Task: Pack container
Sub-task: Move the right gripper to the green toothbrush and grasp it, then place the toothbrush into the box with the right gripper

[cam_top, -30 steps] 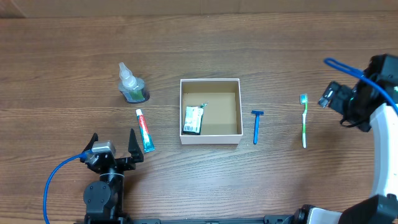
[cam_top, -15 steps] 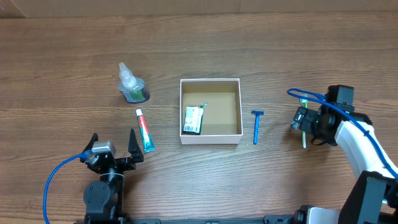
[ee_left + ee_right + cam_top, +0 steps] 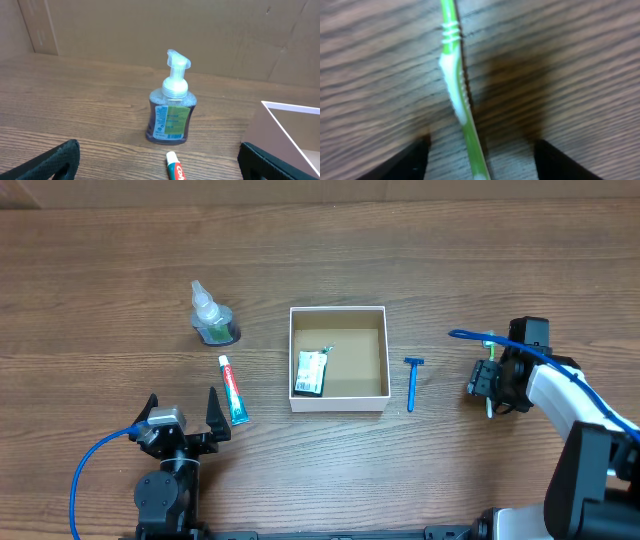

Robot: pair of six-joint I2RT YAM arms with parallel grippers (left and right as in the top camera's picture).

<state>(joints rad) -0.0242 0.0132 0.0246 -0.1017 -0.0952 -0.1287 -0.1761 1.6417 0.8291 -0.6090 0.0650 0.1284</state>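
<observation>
Overhead, the shallow square cardboard container (image 3: 338, 309), white on its walls and rim and brown inside, rests flat on the brown wooden table (image 3: 100, 260), with my two arms to either side of it. A small dark packet with a pale label (image 3: 311, 372) lies on the container's floor, against its left wall. Just right of the container, apart from its wall and parallel to it, lies a blue plastic razor (image 3: 412, 383) with its head on the far end. Further right of the container is my right gripper (image 3: 486, 381), lowered over a green and white toothbrush (image 3: 452, 85). In the right wrist view the two dark fingertips (image 3: 412, 159) stand spread on either side of the handle, neither one touching it, and the toothbrush lies flat on the wood. Left of the container and just beside it lies a white toothpaste tube with a red and teal print (image 3: 233, 390), its cap pointing away from me. Beyond the tube, to the far left of the container, a clear pump bottle of dark blue-purple liquid (image 3: 170, 107) stands upright. My left gripper (image 3: 182, 404) sits nearer to me than the container, to its left, with the fingers wide apart and holding nothing.
</observation>
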